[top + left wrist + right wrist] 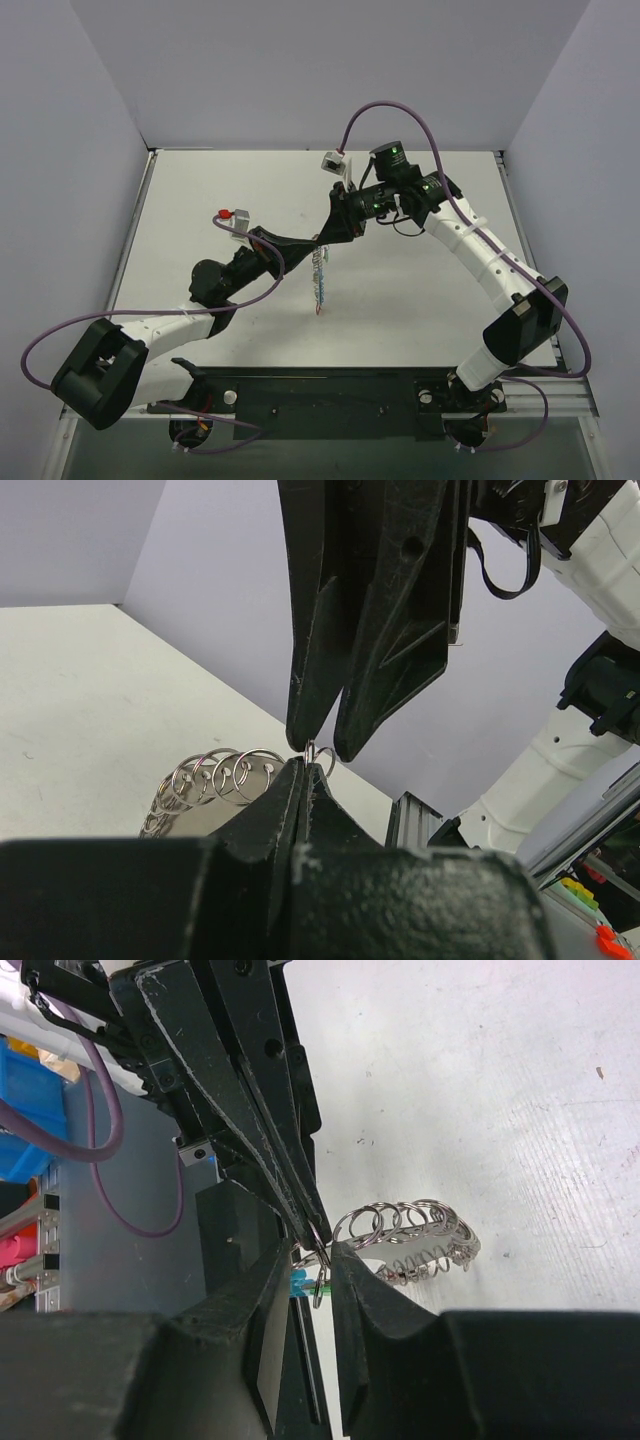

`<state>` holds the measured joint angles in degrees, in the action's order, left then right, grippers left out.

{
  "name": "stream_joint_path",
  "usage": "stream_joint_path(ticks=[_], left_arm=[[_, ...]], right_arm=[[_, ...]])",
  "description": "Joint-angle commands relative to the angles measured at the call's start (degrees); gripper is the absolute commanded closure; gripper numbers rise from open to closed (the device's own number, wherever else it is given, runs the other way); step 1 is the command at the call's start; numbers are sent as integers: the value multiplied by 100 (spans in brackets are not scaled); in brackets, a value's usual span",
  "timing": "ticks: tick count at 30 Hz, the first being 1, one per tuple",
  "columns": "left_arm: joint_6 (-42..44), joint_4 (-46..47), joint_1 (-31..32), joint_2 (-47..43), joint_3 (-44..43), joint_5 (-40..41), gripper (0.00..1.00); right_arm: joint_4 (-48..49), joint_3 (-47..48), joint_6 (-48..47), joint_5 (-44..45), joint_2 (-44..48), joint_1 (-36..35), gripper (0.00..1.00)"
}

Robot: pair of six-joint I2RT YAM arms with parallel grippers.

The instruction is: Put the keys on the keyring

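The keyring (320, 282) hangs as a strand of silvery rings and coiled wire from where the two grippers meet above the table's middle. My left gripper (316, 243) is shut on a small split ring (318, 752) at its top, and the other rings (215, 775) fan out to the left. My right gripper (315, 1255) faces it tip to tip, with its jaws a little apart on either side of that same small ring (318, 1260). A green key (322, 1284) with a light-blue piece beside it shows just below the ring. The rings and coil (415, 1230) curve away to the right.
The white table (420, 300) is boxed in by grey walls on three sides. Purple cables (400, 105) loop above the arms. A black rail (320, 395) with both arm bases runs along the near edge. Blue bins (20, 1110) stand beyond the table.
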<state>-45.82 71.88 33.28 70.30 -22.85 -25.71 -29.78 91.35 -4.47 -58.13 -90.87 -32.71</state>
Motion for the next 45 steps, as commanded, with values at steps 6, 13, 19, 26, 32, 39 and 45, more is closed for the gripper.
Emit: stream_joint_path(ticks=[6, 13, 19, 26, 32, 39, 45], left_arm=[[-50, 2225, 12, -166, -237, 102, 100], [-58, 2225, 3, -184, -228, 128, 100], [-67, 2225, 12, -175, -220, 137, 100], [-76, 2225, 12, -175, -176, 137, 100], [-76, 2225, 12, -183, -176, 137, 100], [-85, 2234, 12, -184, -150, 146, 100], [-85, 2225, 12, -184, -158, 146, 100]], right_arm=[[218, -135, 174, -296, -54, -51, 81], [209, -240, 157, -339, 8, -16, 85], [227, -206, 139, -524, 17, -8, 100], [245, -126, 192, -674, 34, 36, 96], [253, -100, 201, -665, 17, 37, 84], [253, -126, 210, -656, 52, 71, 84], [245, -197, 192, -665, 113, 98, 86]])
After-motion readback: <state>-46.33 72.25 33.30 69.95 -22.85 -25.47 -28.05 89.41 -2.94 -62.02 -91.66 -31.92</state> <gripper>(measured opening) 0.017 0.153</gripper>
